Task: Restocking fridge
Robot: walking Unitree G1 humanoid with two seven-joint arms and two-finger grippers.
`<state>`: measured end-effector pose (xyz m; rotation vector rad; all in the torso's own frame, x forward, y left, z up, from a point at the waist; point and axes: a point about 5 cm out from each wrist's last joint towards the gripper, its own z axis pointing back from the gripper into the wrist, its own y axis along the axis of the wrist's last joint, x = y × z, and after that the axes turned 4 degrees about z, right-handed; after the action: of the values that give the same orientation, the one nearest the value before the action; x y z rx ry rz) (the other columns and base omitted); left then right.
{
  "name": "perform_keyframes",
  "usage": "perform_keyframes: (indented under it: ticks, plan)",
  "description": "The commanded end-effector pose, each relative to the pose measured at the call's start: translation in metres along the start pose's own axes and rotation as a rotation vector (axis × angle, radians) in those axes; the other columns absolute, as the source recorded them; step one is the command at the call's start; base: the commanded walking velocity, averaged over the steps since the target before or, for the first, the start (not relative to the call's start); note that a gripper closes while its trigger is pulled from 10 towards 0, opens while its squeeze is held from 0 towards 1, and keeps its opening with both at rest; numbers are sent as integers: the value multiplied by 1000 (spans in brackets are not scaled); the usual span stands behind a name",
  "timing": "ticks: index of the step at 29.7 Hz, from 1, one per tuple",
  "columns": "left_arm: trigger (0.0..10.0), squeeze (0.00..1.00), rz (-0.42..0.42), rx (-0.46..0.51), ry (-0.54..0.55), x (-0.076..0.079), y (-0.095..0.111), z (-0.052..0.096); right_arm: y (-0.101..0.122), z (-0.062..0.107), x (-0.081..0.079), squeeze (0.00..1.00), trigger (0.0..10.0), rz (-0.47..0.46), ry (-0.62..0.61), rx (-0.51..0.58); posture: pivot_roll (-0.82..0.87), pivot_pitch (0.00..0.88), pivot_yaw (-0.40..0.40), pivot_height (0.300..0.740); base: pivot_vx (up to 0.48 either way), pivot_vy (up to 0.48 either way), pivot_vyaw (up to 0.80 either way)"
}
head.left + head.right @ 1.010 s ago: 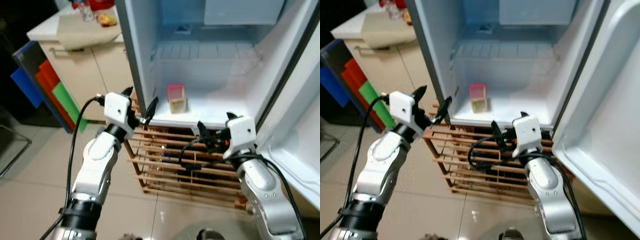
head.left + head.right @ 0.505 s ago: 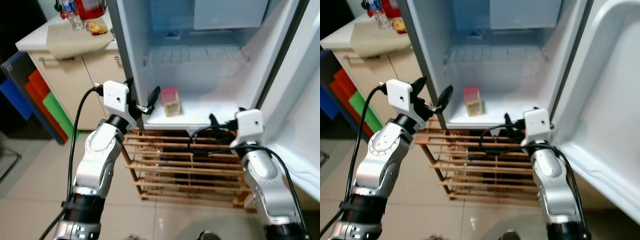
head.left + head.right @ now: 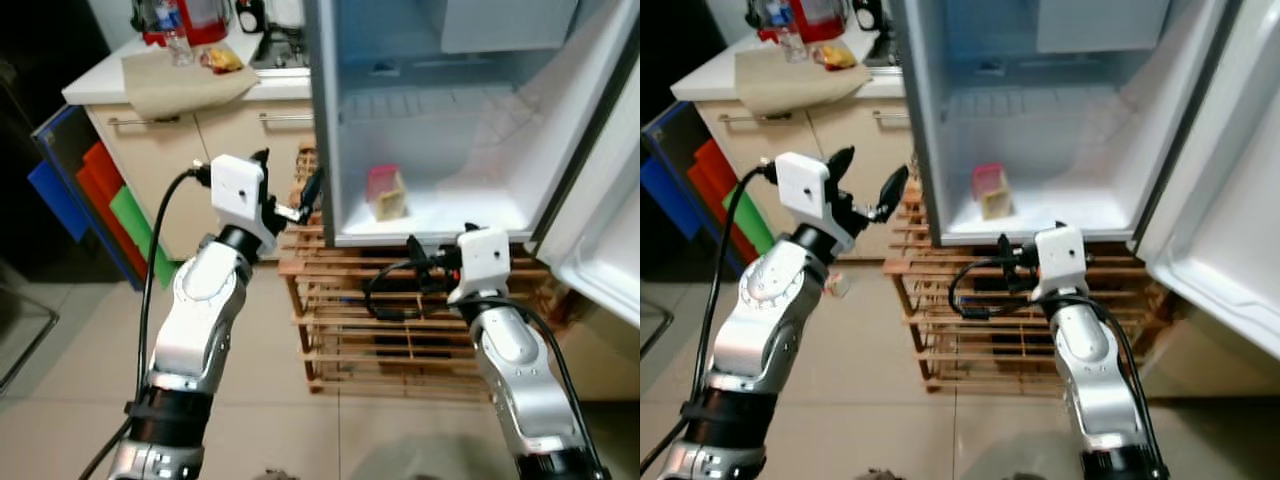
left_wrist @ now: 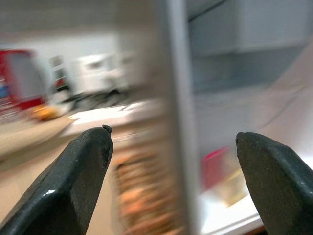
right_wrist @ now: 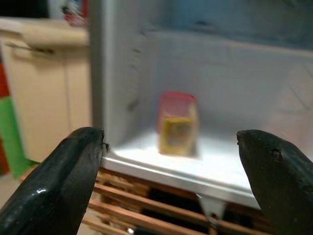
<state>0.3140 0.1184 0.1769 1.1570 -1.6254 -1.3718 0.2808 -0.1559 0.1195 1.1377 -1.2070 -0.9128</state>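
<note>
The fridge [image 3: 330, 120] stands open in the upper middle of the frame. Its door [image 3: 610, 200] swings out at the right edge. Inside, near the middle of the frame, one small box [image 3: 386, 192] sits on the white floor of the fridge. It has a pink top and a yellow bottom. The rest of that shelf looks bare.

The left end effector [image 3: 290, 190] is up at the left of centre, just beside the fridge's left wall. Its two black fingers [image 4: 83, 171] are wide apart and hold nothing. The right end effector [image 3: 420, 270] is lower, at centre right, just under the fridge's front edge and in front of a wooden rack [image 3: 400, 330]. Its fingers [image 5: 73, 186] are wide apart too, and empty. In the right wrist view the box sits straight ahead between them.

At the upper left of the frame is a surface [image 3: 160, 85] with a tan cloth, a bottle [image 3: 178, 30] and a small snack [image 3: 220, 60]. These may be the things to put in the fridge.

The box looks small, light and stiff. I think it would be easy to hold by its two flat sides. The bottle looks smooth and round, so it could slip. A hold around its middle seems best.
</note>
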Motion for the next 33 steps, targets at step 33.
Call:
perform_keyframes:
  ticks: [33]
  plan:
    - [10000,0,20,91,-38,6,19,-7,-4,0,-3,0,10000,12,5,5,-110,0,100,740,382,135,0]
